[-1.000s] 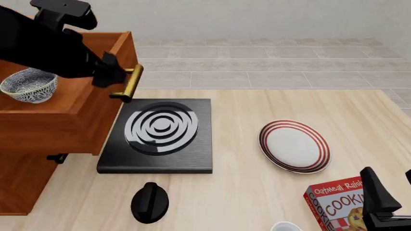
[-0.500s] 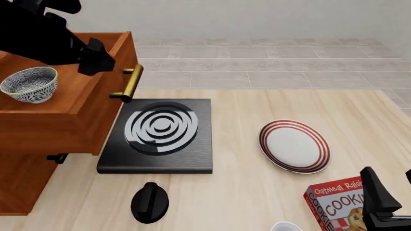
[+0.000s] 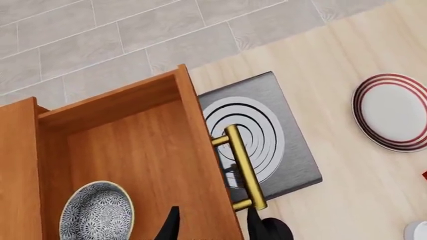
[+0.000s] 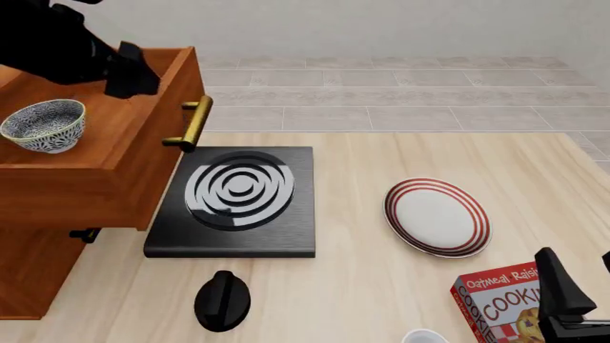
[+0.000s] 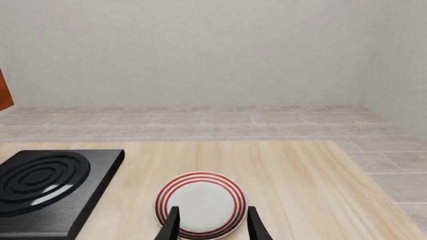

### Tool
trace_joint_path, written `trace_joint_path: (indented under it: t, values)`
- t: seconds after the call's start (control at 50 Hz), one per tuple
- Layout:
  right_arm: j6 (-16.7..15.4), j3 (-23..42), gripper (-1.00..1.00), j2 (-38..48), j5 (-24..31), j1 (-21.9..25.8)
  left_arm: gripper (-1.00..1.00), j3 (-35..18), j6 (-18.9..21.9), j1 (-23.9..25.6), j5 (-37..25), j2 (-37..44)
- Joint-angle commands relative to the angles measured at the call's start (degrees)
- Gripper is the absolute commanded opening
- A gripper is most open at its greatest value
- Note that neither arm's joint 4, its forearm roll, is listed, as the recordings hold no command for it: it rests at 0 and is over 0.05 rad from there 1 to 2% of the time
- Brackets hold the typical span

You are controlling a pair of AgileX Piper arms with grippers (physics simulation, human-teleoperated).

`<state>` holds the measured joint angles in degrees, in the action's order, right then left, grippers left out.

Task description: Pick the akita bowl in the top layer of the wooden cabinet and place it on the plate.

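The drawer [image 4: 105, 153] is pulled out with the bowl [image 4: 43, 125] sitting inside at far left, the left gripper [image 3: 209, 226] hovers above open and empty, so grasping and carrying to the plate [image 4: 436, 216] remain.

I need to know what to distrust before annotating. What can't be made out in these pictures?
- Lower drawers: front view, hidden under the open top drawer.
- Cookie box: front view, cut by the edge and the right arm.
- White object: front view, cut by the bottom edge.
- Bowl: left wrist view, cut by the edge.
- Left tool: left wrist view, only fingertips show.
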<state>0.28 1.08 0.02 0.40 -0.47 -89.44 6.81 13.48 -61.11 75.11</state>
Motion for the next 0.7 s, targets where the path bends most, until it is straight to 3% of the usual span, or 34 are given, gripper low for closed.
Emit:
trace_joint_path:
  t: [0.02,0.7]
  values:
    - [-0.03,-0.02,1.0,0.0,-0.04,0.02,1.0,-1.54,-0.55,-1.44,-0.84,0.36]
    - [0.06,-0.11,1.0,0.0,-0.11,-0.08,1.0,-0.94,2.12,-10.98,-2.08,-0.4]
